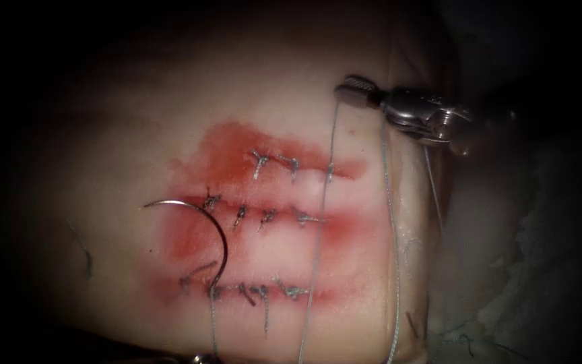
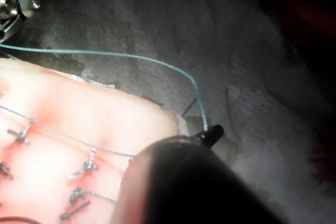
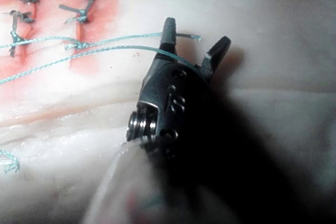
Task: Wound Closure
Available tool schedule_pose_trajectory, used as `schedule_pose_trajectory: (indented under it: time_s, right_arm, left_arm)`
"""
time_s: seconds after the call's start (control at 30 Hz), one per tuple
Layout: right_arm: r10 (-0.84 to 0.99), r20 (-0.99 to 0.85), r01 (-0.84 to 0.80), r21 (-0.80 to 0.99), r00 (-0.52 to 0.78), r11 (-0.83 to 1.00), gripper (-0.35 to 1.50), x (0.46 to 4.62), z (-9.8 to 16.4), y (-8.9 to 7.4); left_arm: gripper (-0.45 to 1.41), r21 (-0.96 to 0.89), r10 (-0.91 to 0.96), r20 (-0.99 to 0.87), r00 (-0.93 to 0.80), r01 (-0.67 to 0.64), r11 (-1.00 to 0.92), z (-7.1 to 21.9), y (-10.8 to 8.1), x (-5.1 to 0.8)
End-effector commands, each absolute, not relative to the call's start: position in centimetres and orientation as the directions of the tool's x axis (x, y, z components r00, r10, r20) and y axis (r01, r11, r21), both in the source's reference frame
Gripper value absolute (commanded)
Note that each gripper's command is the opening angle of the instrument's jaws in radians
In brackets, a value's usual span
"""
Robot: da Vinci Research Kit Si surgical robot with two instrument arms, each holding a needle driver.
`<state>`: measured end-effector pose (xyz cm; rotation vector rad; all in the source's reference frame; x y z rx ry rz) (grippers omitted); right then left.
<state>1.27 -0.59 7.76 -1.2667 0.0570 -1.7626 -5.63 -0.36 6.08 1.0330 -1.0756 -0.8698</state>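
Note:
The tissue (image 1: 136,135) carries three stitched cuts, each smeared with red fluid (image 1: 230,145). The curved needle (image 1: 218,232) lies on the tissue at the left end of the middle cut. Neither tool holds it, and its tail points to the lowest cut, where thread (image 1: 213,323) trails off. My right tool (image 1: 351,89) hovers beyond the right end of the top cut. Its jaws (image 3: 196,34) stand open, with two strands of thread (image 3: 126,39) running across them. My left tool (image 2: 212,134) is shut on the far end of a long thread (image 2: 131,56).
Two long thread strands (image 1: 318,256) run across the stitched rows, down the right part of the tissue. Short cut ends stick up from the knots (image 1: 264,158). Grey cloth (image 2: 157,14) surrounds the tissue past its right edge. The right tool's wrist (image 2: 8,3) also shows in the left wrist view.

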Motion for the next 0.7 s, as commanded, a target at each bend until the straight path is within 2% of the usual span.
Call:
schedule_pose_trajectory:
  time_s: [0.03,0.23,0.3,0.37,0.4,0.53,0.6,0.7]
  right_arm:
    - [-0.683,0.73,0.629,-0.531,0.001,-0.567,1.01,1.33,7.7,-0.7]
    - [-0.668,0.741,0.625,-0.553,0.067,-0.551,1.08,1.36,7.2,-0.8]
    - [-0.672,0.739,0.611,-0.558,0.058,-0.561,0.94,1.38,7.1,-0.8]
    - [-0.662,0.748,0.578,-0.559,0.042,-0.595,1.01,1.41,7.0,-0.8]
    - [-0.659,0.75,0.565,-0.567,0.053,-0.6,0.98,1.41,6.9,-0.8]
    - [-0.636,0.764,0.486,-0.599,0.108,-0.636,0.93,1.47,6.8,-0.8]
    - [-0.632,0.766,0.456,-0.608,0.119,-0.65,0.84,1.54,6.7,-0.8]
    - [-0.633,0.766,0.405,-0.617,0.113,-0.675,0.86,1.68,6.7,-0.9]
  left_arm:
    - [-0.45,0.946,-0.93,0.304,0.208,0.05,0.321,6.0,-0.1,-5.71]
    - [-0.45,0.916,-0.915,0.402,0.033,-0.028,0.401,5.5,1.1,-5.82]
    - [-0.45,0.917,-0.918,0.395,-0.023,-0.043,0.396,5.4,1.4,-5.85]
    - [-0.45,0.914,-0.916,0.39,-0.099,-0.084,0.398,5.3,1.7,-5.88]
    - [-0.45,0.912,-0.914,0.385,-0.126,-0.096,0.398,5.3,1.8,-5.9]
    - [-0.45,0.923,-0.921,0.356,-0.158,-0.093,0.373,5.3,2.3,-5.96]
    - [-0.45,0.923,-0.918,0.358,-0.169,-0.082,0.375,5.4,2.5,-5.99]
    - [-0.45,0.917,-0.908,0.378,-0.181,-0.062,0.394,5.5,2.6,-6.04]
